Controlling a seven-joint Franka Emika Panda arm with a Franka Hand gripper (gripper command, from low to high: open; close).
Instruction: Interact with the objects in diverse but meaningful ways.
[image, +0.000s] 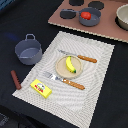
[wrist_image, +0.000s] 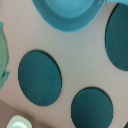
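Item one, banana (image: 70, 64): lies on the small plate (image: 62, 68) at the middle of the striped mat (image: 95, 95), between knife (image: 78, 57) and fork (image: 63, 80). You should find it light, stiff and probably slick; take it across its middle.

Item two, tomato (image: 86, 15): sits in the long-handled pan (image: 92, 20) on the toy stove (image: 107, 28). Round, likely to roll.

Item three, pot (image: 28, 51): on the bench, beside the mat; grip its rim.

Item four, sausage (image: 16, 79) and yellow block (image: 41, 88): near the mat's corner.

Claw: not in either view; you cannot tell its state. The wrist view shows dark burner discs (wrist_image: 39, 77) and a blurred teal rim.

pot (image: 28, 50) beside mat (image: 95, 80), yellow block at mat corner
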